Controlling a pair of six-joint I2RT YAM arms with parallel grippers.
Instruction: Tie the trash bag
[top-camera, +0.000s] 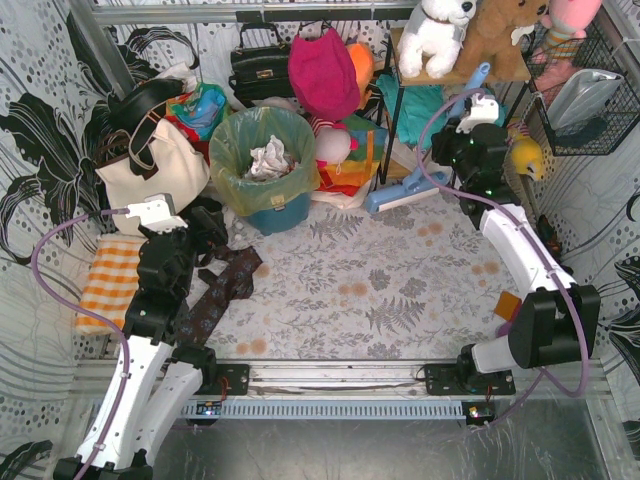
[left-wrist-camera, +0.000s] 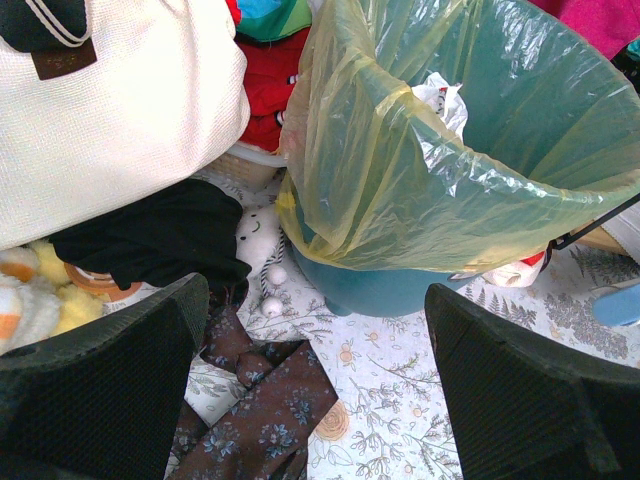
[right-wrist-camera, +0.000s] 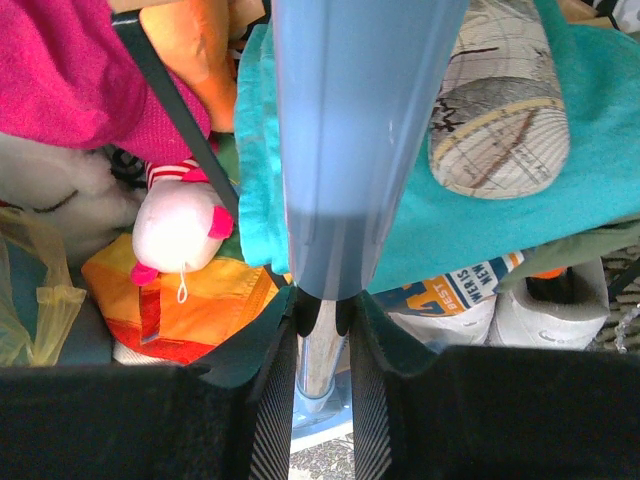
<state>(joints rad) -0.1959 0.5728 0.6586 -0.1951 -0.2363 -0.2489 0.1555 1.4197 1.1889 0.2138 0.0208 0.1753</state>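
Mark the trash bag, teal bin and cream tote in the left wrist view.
trash bag (left-wrist-camera: 370, 170), left wrist view, yellow-green film draped over the bin's rim.
teal bin (left-wrist-camera: 385, 292), left wrist view, bare wall below the bag.
cream tote (left-wrist-camera: 120, 120), left wrist view, canvas side panel.

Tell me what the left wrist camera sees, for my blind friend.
A yellow-green trash bag lines a teal bin, its top open, with crumpled white paper inside. The left gripper stands wide open at the bottom; a cream tote bag sits at upper left.
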